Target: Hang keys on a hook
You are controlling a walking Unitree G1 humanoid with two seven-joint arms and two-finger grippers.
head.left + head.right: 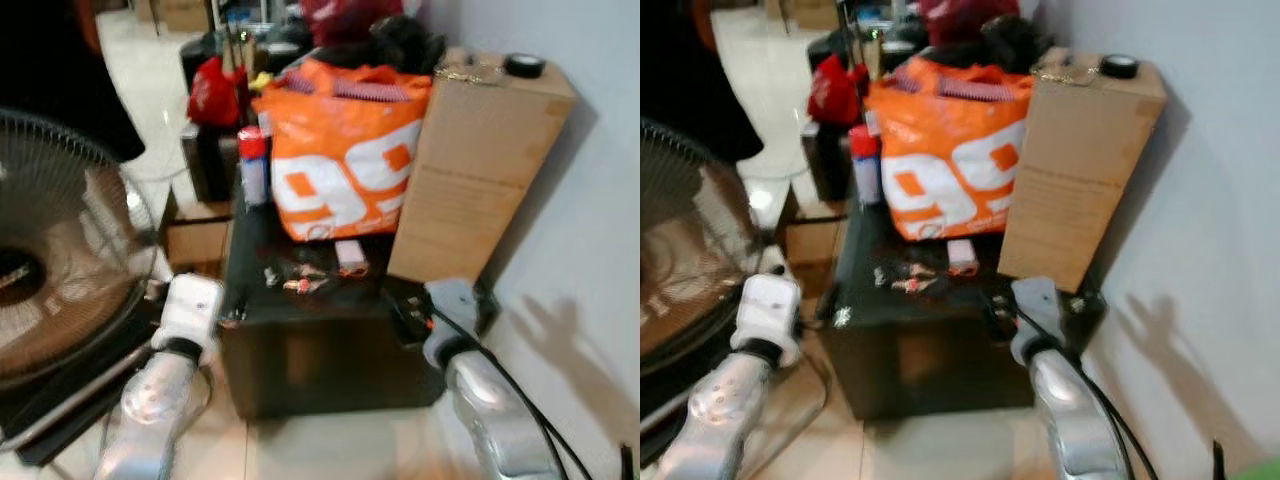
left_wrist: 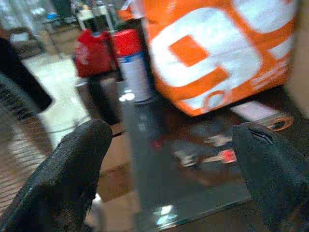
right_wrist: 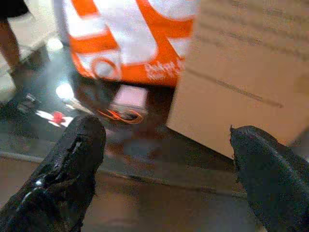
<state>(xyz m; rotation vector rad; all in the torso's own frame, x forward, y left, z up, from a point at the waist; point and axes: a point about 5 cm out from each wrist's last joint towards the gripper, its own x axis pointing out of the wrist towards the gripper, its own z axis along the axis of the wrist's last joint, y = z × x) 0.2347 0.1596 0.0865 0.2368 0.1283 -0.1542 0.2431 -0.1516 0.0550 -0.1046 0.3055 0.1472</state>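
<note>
Dark glossy worktop (image 1: 300,325), orange-and-white bag (image 1: 345,165), tall cardboard box (image 1: 475,165), red-capped spray can (image 1: 253,165), keys (image 1: 300,279) near the front edge

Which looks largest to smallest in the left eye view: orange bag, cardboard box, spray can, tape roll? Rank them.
1. orange bag and cardboard box: alike, too close to rank.
2. spray can.
3. tape roll, farther back, so unsure.

A large orange-and-white plastic bag (image 1: 345,150) stood on a low black glossy table (image 1: 300,330), touching a tall brown cardboard box (image 1: 480,165) with a black tape roll (image 1: 523,66) on top. A red-capped spray can (image 1: 253,165) stood beside the bag, and a wire-guarded fan (image 1: 60,260) sat at the left.
</note>
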